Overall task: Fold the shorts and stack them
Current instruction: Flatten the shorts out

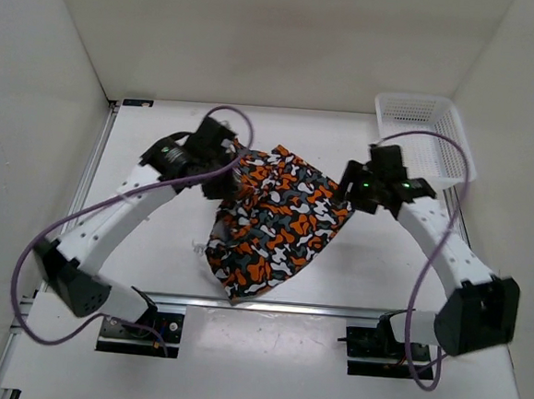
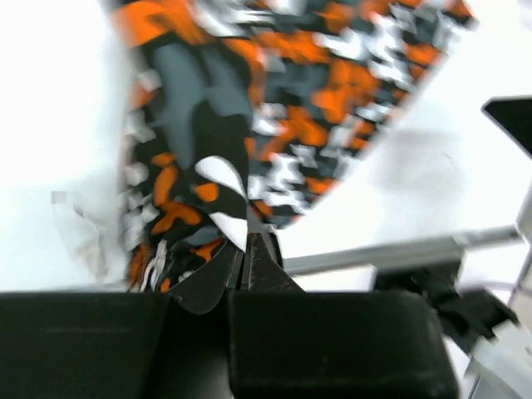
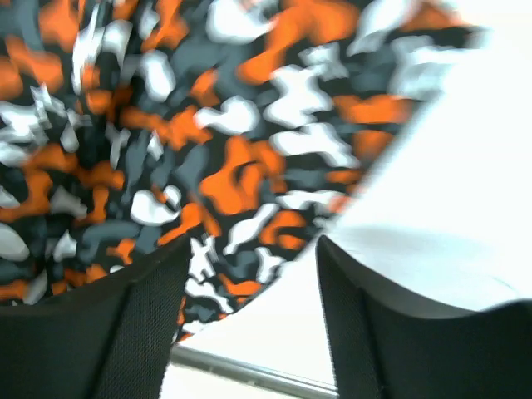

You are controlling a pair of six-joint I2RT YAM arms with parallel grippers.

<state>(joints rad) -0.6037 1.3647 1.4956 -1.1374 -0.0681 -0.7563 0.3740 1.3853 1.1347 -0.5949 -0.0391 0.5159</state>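
Note:
The camouflage shorts (image 1: pixel 279 221), printed in orange, black, grey and white, lie bunched in the middle of the white table. My left gripper (image 1: pixel 234 177) is at their upper left edge and is shut on a fold of the fabric (image 2: pixel 229 195), lifting it. My right gripper (image 1: pixel 349 189) hovers at the shorts' upper right edge, open and empty, with the fabric (image 3: pixel 208 141) and bare table showing between its fingers (image 3: pixel 141 324). A bit of white drawstring (image 1: pixel 198 246) shows at the shorts' left side.
A white mesh basket (image 1: pixel 424 138) stands at the back right corner. White walls enclose the table on three sides. A metal rail (image 1: pixel 314 309) runs along the near edge by the arm bases.

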